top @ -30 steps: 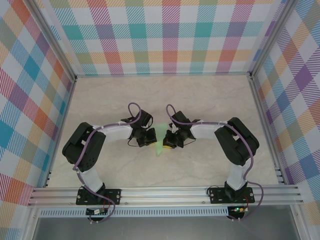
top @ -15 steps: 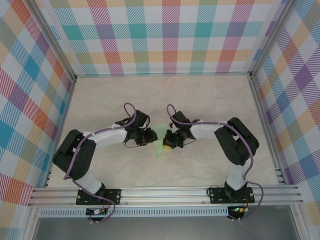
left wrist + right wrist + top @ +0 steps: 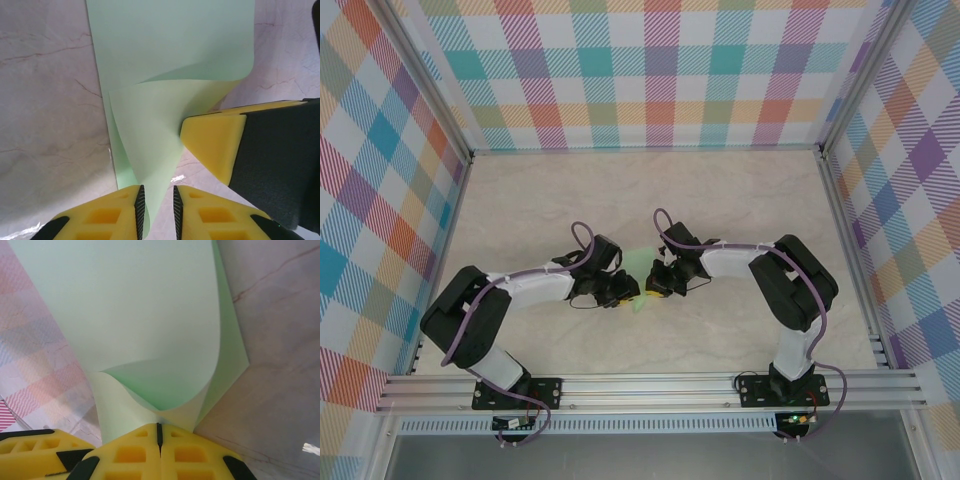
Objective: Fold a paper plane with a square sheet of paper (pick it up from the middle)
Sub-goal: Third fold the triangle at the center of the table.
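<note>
The paper [image 3: 170, 45] lies mid-table. The right claw [image 3: 159, 427] pinches its edge; the left claw [image 3: 159, 195], slightly spread, straddles a fold.

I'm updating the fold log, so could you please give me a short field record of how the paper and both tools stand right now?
item: square sheet of paper, pale green, bent over in a soft curl
surface: marble-look table
right tool: shut on the sheet's curled part
left tool: jaws narrowly apart, with the sheet's edge between them
layout: the two tools face each other mid-table, close together
stage: no plane shape yet
</note>
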{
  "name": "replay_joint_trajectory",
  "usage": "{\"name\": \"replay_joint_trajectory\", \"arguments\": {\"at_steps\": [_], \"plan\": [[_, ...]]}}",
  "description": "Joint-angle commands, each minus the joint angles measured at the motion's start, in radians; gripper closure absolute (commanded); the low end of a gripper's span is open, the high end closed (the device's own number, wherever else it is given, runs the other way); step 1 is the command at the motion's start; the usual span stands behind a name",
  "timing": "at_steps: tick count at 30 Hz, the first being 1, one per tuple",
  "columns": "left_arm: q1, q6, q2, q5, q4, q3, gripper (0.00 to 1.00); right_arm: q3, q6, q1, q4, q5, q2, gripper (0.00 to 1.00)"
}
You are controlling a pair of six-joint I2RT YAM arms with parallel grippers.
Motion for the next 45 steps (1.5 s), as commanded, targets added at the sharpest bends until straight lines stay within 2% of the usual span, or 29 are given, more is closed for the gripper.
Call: {"name": "replay_joint_trajectory", "arguments": {"at_steps": [1,13,18,24,30,39,45], "plan": [[-0.008,0.0,0.029,0.012,-0.003,0.005,0.78,-0.015,0.009,-0.004,-0.032,0.039,0.031,1.0],[-0.008,0.048,0.065,-0.049,-0.098,0.048,0.82,-0.013,0.01,-0.004,-0.036,0.042,0.037,1.0],[-0.008,0.085,0.057,-0.09,-0.185,0.09,0.83,-0.017,0.014,-0.004,-0.035,0.041,0.041,1.0],[-0.008,0.087,-0.009,-0.105,-0.148,0.11,0.84,-0.021,0.015,-0.004,-0.035,0.041,0.043,1.0],[-0.008,0.08,0.059,-0.099,-0.088,0.146,0.91,-0.023,0.017,-0.004,-0.023,0.033,0.038,1.0],[-0.008,0.097,0.168,-0.112,-0.103,0.182,0.93,-0.042,0.022,-0.004,0.042,0.004,0.014,1.0],[-0.008,0.107,0.183,-0.156,-0.124,0.178,0.95,-0.059,0.027,-0.004,0.104,-0.016,-0.017,1.0]]}}
